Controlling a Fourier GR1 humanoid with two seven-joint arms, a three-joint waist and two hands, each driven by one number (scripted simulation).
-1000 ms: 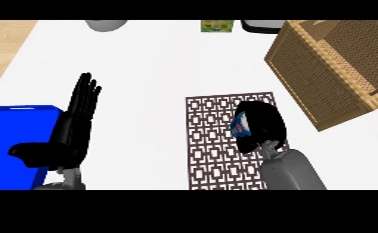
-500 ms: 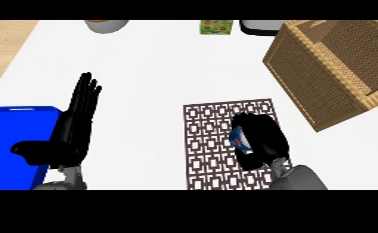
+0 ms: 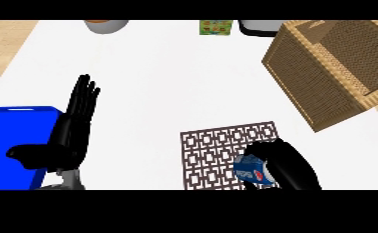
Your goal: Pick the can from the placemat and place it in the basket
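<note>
My right robot hand (image 3: 284, 166) is curled round the can (image 3: 251, 172), which sits over the placemat (image 3: 221, 152) at five o'clock. Grasp looks done; lifting and carrying to the basket (image 3: 325, 72) at two o'clock remain. My left robot hand (image 3: 70, 132) rests open at eight o'clock.

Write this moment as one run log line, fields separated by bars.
right hand: curled round can over placemat | left hand: open, resting | basket: no can inside

Kitchen: white counter (image 3: 170, 77), wicker basket (image 3: 325, 72), bowl (image 3: 106, 25).
</note>
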